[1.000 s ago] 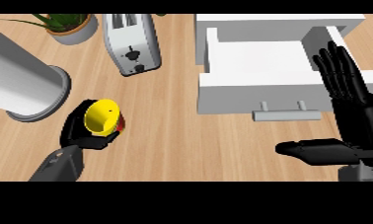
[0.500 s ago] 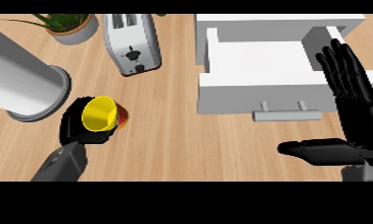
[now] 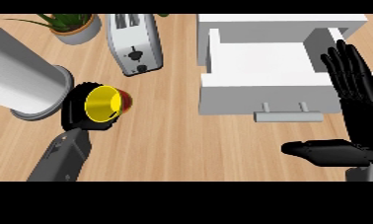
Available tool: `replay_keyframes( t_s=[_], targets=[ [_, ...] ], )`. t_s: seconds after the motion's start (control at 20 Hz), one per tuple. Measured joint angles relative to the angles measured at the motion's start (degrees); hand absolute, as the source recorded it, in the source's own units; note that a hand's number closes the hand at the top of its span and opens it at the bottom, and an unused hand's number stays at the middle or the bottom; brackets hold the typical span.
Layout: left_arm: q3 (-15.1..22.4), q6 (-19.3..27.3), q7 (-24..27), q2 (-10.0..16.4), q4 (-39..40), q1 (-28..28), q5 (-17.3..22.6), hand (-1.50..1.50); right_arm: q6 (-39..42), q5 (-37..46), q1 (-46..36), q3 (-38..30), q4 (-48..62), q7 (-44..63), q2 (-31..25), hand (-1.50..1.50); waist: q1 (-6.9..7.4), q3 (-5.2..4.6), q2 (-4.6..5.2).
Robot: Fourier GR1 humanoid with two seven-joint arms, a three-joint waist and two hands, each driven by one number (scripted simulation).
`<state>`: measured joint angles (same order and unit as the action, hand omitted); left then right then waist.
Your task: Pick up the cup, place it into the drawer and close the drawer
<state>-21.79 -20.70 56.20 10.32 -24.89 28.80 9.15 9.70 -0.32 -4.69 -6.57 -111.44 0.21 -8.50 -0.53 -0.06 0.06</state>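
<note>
At the left of the table (image 3: 182, 139), your left hand (image 3: 75, 107) has its black fingers curled round the cup (image 3: 103, 103). The cup is tipped so that you look into its yellow inside, with a strip of its red outside showing on the right. You cannot tell from this view whether it is clear of the tabletop. It sits just beside the foot of the grey cylinder (image 3: 25, 82), below the toaster (image 3: 133, 45) and the potted plant (image 3: 73, 28). The drawer (image 3: 247, 100) stands pulled out at the upper right, well apart from the cup, its handle (image 3: 287, 116) facing you. Your right hand (image 3: 353, 99) rests open at the right edge beside the drawer, fingers straight and pointing up, thumb stretched out to the left, holding nothing.
</note>
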Motion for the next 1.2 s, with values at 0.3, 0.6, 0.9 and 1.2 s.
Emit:
replay_keyframes(
  t_s=[0.3,0.6,0.9,1.2],
  targets=[
    [3.85,1.29,-4.77,-2.55,-10.02,2.99,-0.2,1.5,0.58,-1.27,1.04,-1.81,-0.31,-0.12,-0.73,-1.5,0.7,0.11,-0.37],
    [8.21,6.67,-14.38,-6.37,-23.17,6.62,-0.53,1.5,1.02,-1.72,1.72,-2.7,0.48,-1.26,-0.87,-1.5,1.01,0.14,-0.49],
    [13.12,13.39,-24.94,-9.15,-32.29,11.59,-0.68,1.5,1.31,-1.52,2.71,-2.78,0.17,-1.7,-0.73,-1.5,0.58,0.11,-0.34],
    [18.34,21.27,-33.5,-10.02,-33.62,20.09,-1.11,1.5,1.56,-1.85,1.19,-2.99,1.15,-1.4,-0.99,-1.5,0.06,0.09,-0.16]
  ],
)
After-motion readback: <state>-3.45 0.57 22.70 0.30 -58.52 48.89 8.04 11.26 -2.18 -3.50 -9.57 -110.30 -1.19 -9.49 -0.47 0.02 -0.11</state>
